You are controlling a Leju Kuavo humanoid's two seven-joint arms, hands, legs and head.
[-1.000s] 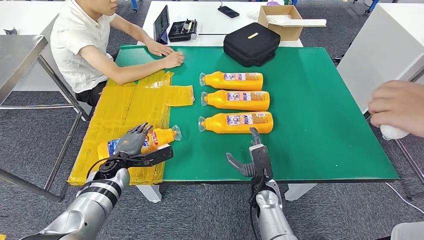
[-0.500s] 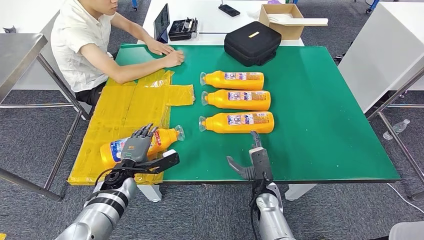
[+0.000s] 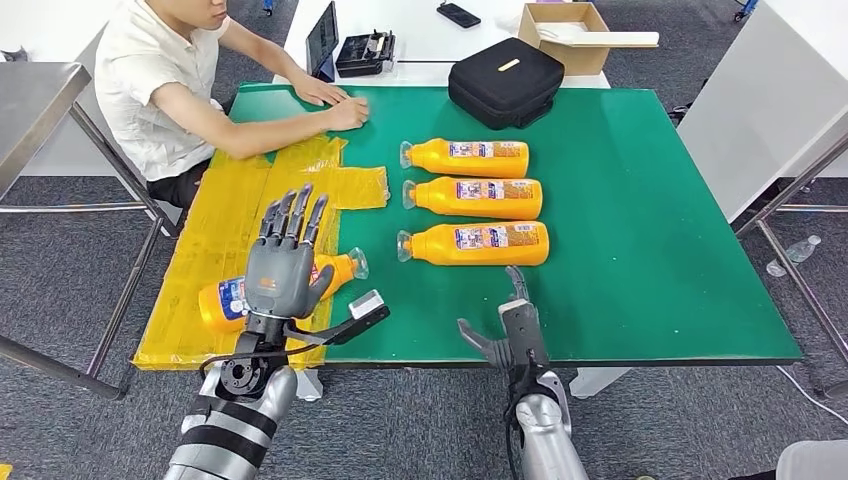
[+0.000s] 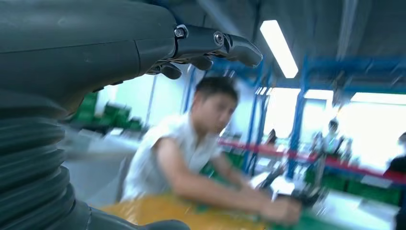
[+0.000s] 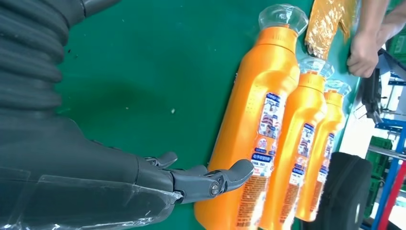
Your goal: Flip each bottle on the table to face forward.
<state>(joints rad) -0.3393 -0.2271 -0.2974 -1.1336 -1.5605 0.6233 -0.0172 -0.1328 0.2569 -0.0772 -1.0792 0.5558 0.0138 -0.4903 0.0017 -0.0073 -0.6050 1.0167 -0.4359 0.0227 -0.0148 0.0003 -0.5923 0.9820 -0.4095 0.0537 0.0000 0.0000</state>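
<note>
Left hand (image 3: 281, 268) released, fingers spread above a lying bottle (image 3: 226, 298) near the tabletop's (image 3: 640, 250) left front corner, right hand (image 3: 512, 325) released, empty, at the front edge.

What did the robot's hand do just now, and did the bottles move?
The left hand let go of the bottle on the yellow sheet and lifted, fingers spread. That bottle stayed lying there. The three bottles in a row and the right hand stayed put.
</note>
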